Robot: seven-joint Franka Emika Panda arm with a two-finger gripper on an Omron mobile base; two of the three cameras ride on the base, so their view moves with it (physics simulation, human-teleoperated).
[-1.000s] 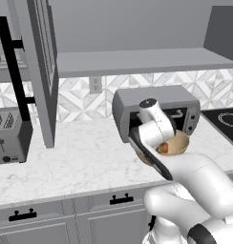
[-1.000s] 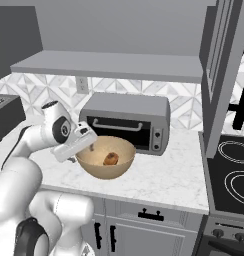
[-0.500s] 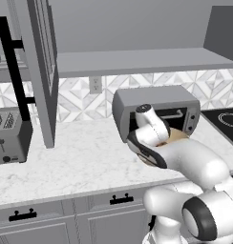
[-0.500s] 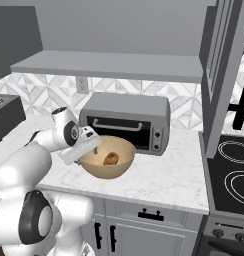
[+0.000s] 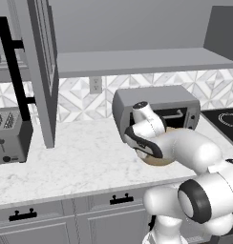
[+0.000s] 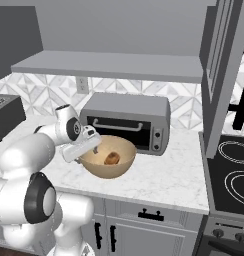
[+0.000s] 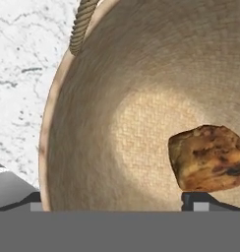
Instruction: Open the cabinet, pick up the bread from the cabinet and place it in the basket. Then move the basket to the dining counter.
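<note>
The tan basket point(image 6: 125, 165) stands on the marble counter in front of the toaster oven. The brown bread point(image 6: 112, 158) lies inside it, right of centre in the hand view point(image 7: 208, 157). My gripper point(image 6: 92, 145) is open at the basket's left rim point(image 7: 48, 147). One fingertip point(image 7: 37, 201) is outside the wall and the other point(image 7: 196, 201) is inside, below the bread. My arm hides most of the basket point(image 5: 159, 161) in the left base view. The cabinet door point(image 5: 41, 71) stands swung open, and it hangs at the right of the right base view point(image 6: 221, 75). The dining counter is out of view.
A grey toaster oven point(image 6: 126, 121) sits right behind the basket. A toaster point(image 5: 8, 138) stands at the counter's left end and a black stove point(image 6: 234, 170) lies to the right. A shelf point(image 5: 137, 62) runs above, and grey drawers point(image 5: 113, 200) sit below the counter edge.
My arm has folded lower and swung its elbow outward, bringing the open gripper closer onto the basket's left rim. The bread and basket have stayed where they were.
</note>
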